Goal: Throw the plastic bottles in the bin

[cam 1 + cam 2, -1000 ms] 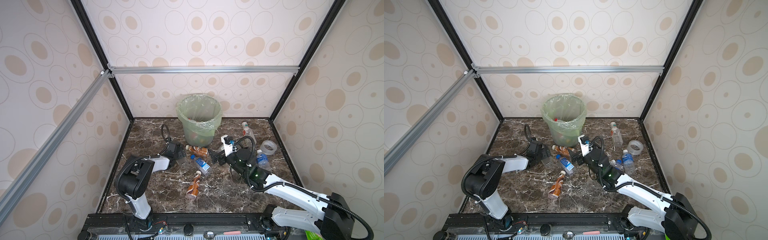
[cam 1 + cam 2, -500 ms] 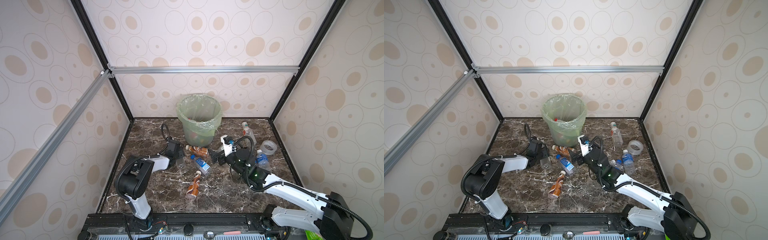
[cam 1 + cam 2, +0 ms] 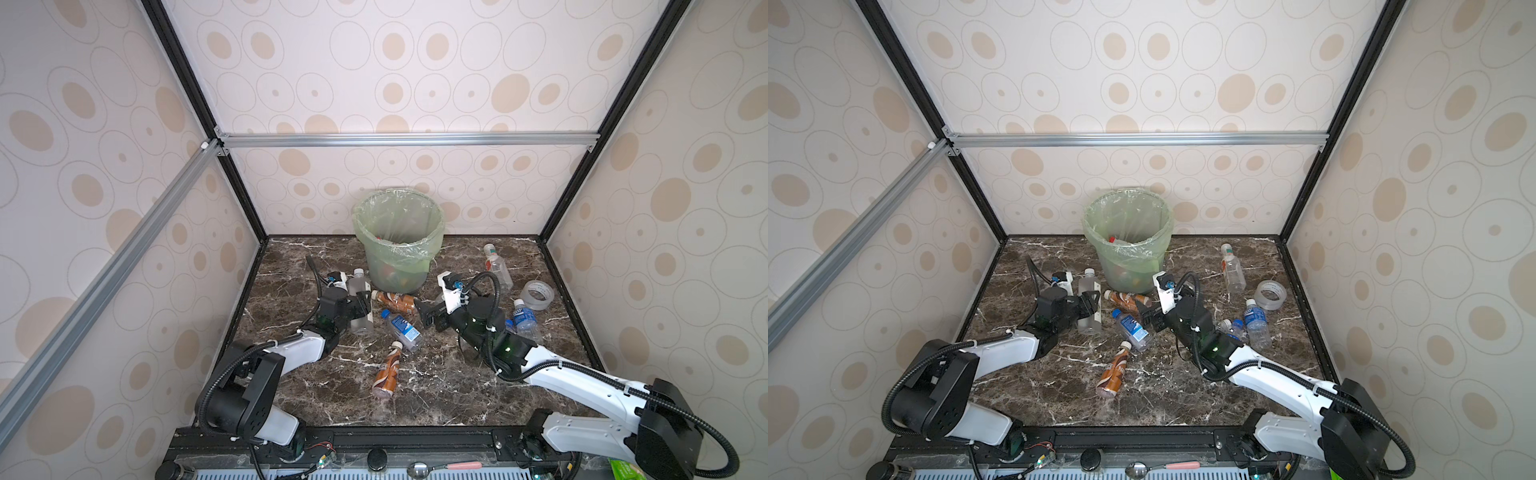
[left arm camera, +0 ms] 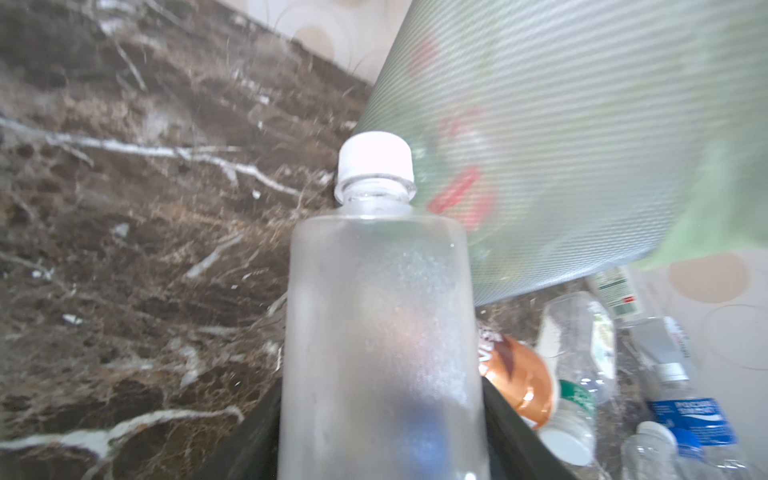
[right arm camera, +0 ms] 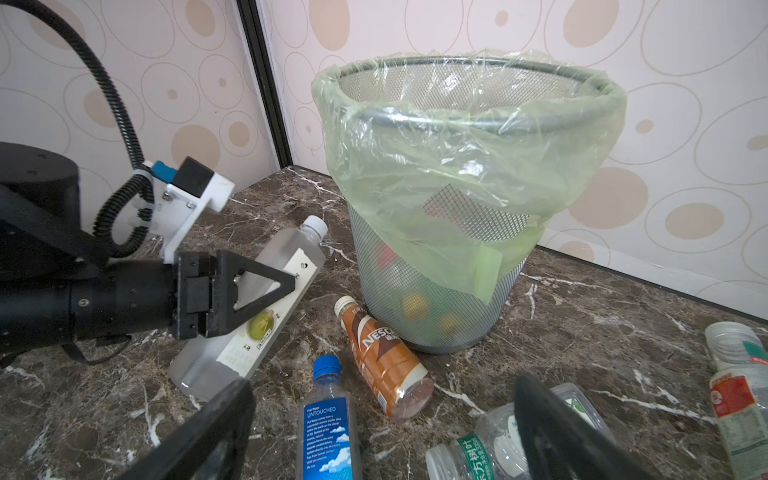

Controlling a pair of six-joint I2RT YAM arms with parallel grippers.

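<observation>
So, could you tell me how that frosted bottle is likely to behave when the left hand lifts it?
The frosted bottle shows no liquid, so probably light. Its flat-looking sides sit between the jaws of the left hand, so it likely won't roll. Gripped mid-body, it should lift level.

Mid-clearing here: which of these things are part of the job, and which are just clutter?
Job: bin; frosted bottle in the left gripper; brown bottle by the bin; front brown bottle; middle blue-labelled bottle; right blue-labelled bottle; back clear bottle; green-labelled bottle.
Lying about: tape roll; spoon on the front rail.
</observation>
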